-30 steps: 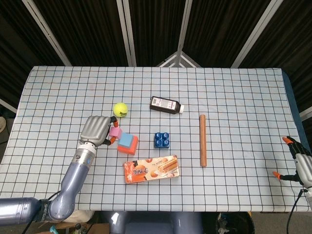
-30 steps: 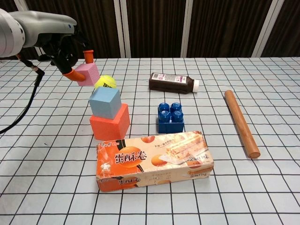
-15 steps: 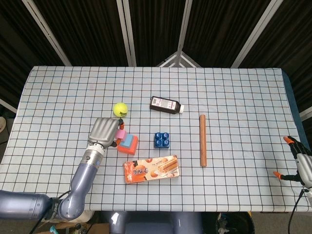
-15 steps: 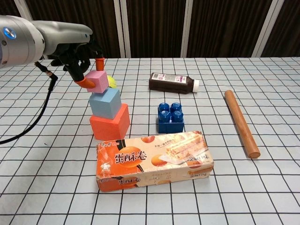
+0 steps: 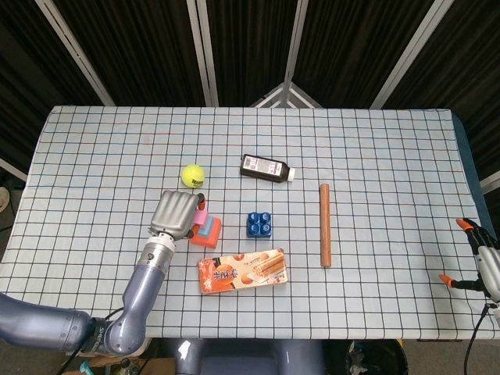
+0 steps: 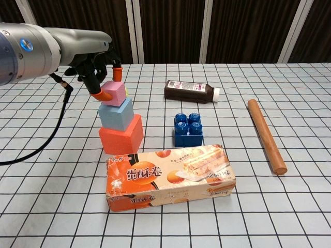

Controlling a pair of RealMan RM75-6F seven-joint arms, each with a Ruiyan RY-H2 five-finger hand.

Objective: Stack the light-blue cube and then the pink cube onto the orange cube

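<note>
- Left hand [image 6: 101,67], grey metal with orange fingertips [image 6: 105,96], seen closed around the small pink foam cube [image 6: 115,93]; cube pinched between two orange tips, one at its lower near edge, one at its top far edge.
- Pink foam cube located directly over the light-blue foam cube [image 6: 116,113]; underside at or just above the light-blue top face. Contact could not be confirmed.
- Light-blue foam cube found resting on the larger orange foam cube [image 6: 121,135], turned slightly against it.
- Orange foam cube found standing on the white, black-gridded tablecloth [image 6: 289,206].
- In the head view, left hand [image 5: 177,214] seen covering only the left edge of the stack; pink, light blue [image 5: 208,227] and orange visible at 3 o'clock of the hand.
- Right hand [image 5: 483,264] seen at the far right table edge, well apart from the stack; orange-tipped fingers spread, nothing held.
- Yellow tennis ball [image 5: 192,175] located at 12 o'clock of the stack, near it.
- Dark-blue studded plastic brick [image 6: 188,130] located at 3 o'clock of the stack.
- Orange printed cardboard snack box [image 6: 170,176] located at 5 o'clock of the stack, lying flat, just beside the orange cube.
- Dark brown plastic bottle with white cap [image 6: 190,91] found lying on its side at 12 o'clock of the brick.
- Brown wooden rod [image 6: 266,135] found lying at 3 o'clock of the brick, well apart.
</note>
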